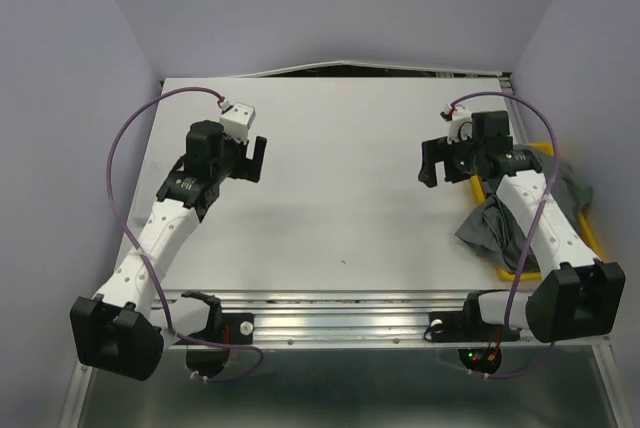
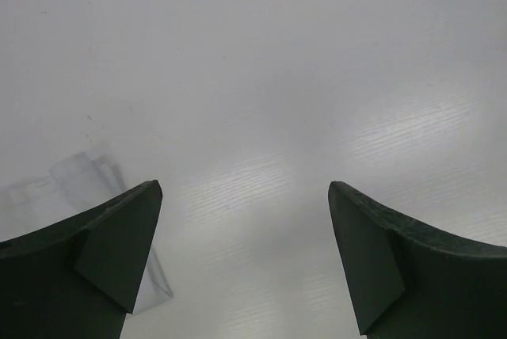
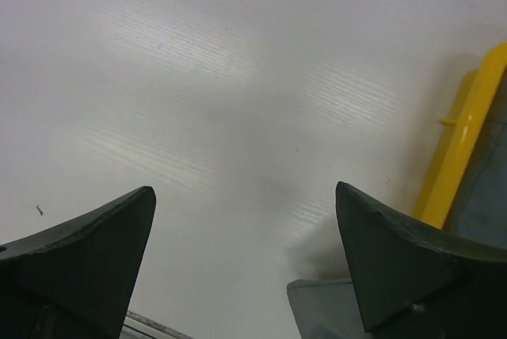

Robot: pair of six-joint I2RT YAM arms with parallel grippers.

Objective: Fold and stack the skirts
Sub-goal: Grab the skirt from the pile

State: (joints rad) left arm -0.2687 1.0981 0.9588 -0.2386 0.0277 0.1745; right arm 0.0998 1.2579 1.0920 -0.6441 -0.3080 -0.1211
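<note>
Left claw (image 1: 258, 160), upper left: dark wedge fingers spread apart, holding nothing, over the matte white, faintly ribbed surface (image 1: 340, 178). Right claw (image 1: 427, 164), upper right: likewise apart. Charcoal grey skirt (image 1: 482, 232), limp and crumpled, at right edge, spilling from glossy yellow plastic tray (image 1: 594, 235) onto surface.

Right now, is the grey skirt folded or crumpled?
Crumpled, not folded: the grey skirt lies in a bunched heap, spilling over the yellow tray rim onto the table, partly under the right arm.
</note>
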